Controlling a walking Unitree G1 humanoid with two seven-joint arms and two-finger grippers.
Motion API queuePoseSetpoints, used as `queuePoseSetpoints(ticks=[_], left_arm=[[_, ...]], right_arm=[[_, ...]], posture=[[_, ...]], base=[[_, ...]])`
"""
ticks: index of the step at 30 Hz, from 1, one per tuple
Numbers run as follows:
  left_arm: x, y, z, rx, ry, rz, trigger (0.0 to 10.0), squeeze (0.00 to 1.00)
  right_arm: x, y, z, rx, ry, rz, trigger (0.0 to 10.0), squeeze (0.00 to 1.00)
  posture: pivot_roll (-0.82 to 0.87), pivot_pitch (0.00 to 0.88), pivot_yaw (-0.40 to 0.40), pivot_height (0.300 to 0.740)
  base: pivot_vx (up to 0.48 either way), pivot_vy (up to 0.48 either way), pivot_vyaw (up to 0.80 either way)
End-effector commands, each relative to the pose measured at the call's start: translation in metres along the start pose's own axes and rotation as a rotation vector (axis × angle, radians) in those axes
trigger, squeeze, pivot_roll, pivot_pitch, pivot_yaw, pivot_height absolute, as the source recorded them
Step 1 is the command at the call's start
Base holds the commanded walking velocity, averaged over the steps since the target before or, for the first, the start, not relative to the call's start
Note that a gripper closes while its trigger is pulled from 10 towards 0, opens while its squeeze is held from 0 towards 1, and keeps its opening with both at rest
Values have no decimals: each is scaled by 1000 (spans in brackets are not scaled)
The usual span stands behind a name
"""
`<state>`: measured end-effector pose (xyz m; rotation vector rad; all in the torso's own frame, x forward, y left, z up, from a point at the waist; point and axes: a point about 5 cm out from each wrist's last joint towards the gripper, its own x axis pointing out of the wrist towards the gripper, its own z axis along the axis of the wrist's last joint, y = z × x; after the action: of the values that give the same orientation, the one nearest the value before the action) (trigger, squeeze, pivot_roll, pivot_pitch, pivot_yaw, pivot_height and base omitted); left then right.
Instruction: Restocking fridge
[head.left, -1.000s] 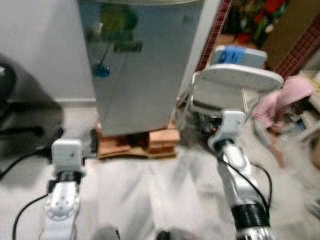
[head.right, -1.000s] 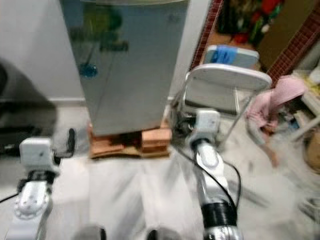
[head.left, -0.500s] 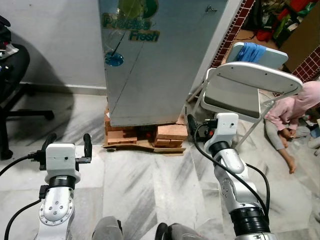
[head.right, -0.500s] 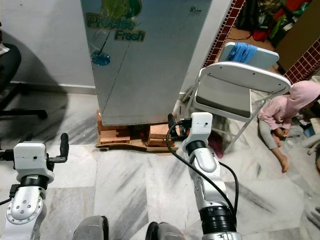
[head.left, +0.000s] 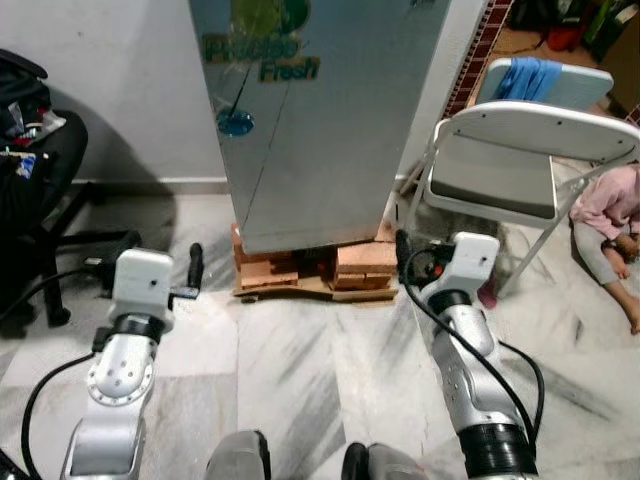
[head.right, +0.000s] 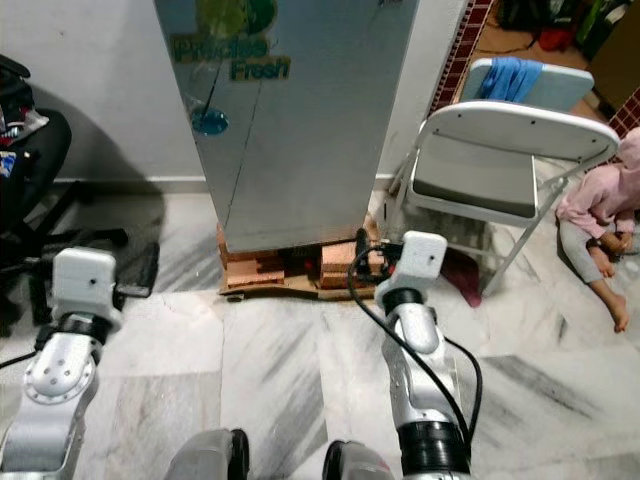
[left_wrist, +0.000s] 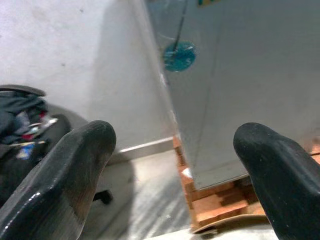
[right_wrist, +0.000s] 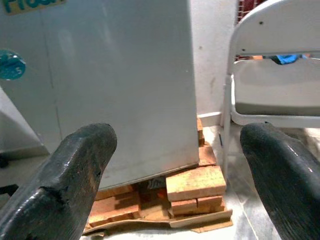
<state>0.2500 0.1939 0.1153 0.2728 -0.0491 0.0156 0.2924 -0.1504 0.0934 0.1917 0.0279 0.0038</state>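
1. We stand on a pale marble floor (head.left: 300, 370) with grey veins, facing a white wall (head.left: 110, 90).
2. The fridge (head.left: 320, 120) is straight ahead of us — a tall grey cabinet, door closed, with green lettering and a round blue sticker (head.left: 236, 124) on its front. It rests on a stack of bricks (head.left: 365, 262) with a strip of cardboard beneath them.
3. Our left gripper (left_wrist: 175, 165) is raised in front of us, left of the fridge. Its two black fingers (left_wrist: 65, 170) are spread wide apart, holding nothing and touching nothing; between them we see the fridge's lower corner and the wall.
4. Our right gripper (right_wrist: 175, 170) is raised near the fridge's right corner. Its fingers (right_wrist: 75, 165) are likewise wide apart and empty — the bricks and the fridge's lower front show between them.
5. Just right of the fridge stands a white folding chair (head.left: 520, 170). Behind it is a second chair with a blue cloth (head.left: 530, 75) on its back.
6. A person in a pink top (head.left: 610, 205) sits on the floor at the far right, beside the folding chair.
7. At the far left is a black office chair (head.left: 35, 170) with dark items heaped on it.
8. Black cables (head.left: 500, 350) run along both of our silver arms.
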Motion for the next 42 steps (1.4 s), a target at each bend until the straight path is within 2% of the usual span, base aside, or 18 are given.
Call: queuePoseSetpoints(ticks=[1, 3, 8, 10, 16, 20, 23, 27, 30, 32, 36, 42], left_arm=[[1, -4, 1, -19, 3, -16, 10000, 0], [1, -12, 8, -60, -5, -29, 10000, 0], [-3, -17, 10, -61, -16, -50, 10000, 0], [-6, -15, 5, -67, -7, -44, 10000, 0], [-4, -14, 9, -71, -20, -49, 10000, 0], [-4, -11, 10, -73, -22, -47, 10000, 0], [-7, -10, 4, -49, -16, -69, 10000, 0], [-9, -8, -3, -41, 2, -79, 10000, 0], [-10, -6, -5, -31, 9, -76, 10000, 0], [-10, -5, -7, -37, 17, -72, 10000, 0], [-12, -6, -9, -32, 25, -73, 10000, 0], [-13, -9, -12, -45, 32, -67, 10000, 0]], right_arm=[[-3, -4, -1, 2, 7, -8, 10000, 0], [-4, -8, -6, 5, 38, -4, 10000, 0], [-3, -5, -7, 4, 43, 8, 10000, 0], [3, 2, -1, 8, 21, 35, 10000, 0], [9, 6, 6, -7, 4, 76, 10000, 0], [12, 5, 6, -8, 12, 64, 10000, 0], [14, 6, 6, -56, 16, 41, 10000, 0], [11, 10, 3, -24, 11, 65, 10000, 0], [7, 3, 0, -40, 18, 25, 10000, 0], [2, 2, -2, 14, 14, 43, 10000, 0], [0, 2, -6, 9, 34, 44, 10000, 0], [3, 5, -4, 4, 22, 53, 10000, 0]], posture=[[131, 107, -29, 740], [145, 117, -53, 740], [151, 123, -55, 740], [151, 129, -60, 740], [158, 141, -77, 740], [159, 141, -78, 740], [159, 137, -67, 740], [147, 125, -50, 740], [144, 125, -51, 740], [147, 125, -56, 740], [151, 125, -66, 740], [155, 110, -67, 740]], base=[[0, 480, -650], [0, 480, -725], [0, 480, -320], [0, 480, 0], [0, 480, -225], [0, 475, 0], [0, 456, 0], [0, 432, 0], [254, 406, 0], [323, 356, 0], [375, 296, 0], [427, 0, -800]])
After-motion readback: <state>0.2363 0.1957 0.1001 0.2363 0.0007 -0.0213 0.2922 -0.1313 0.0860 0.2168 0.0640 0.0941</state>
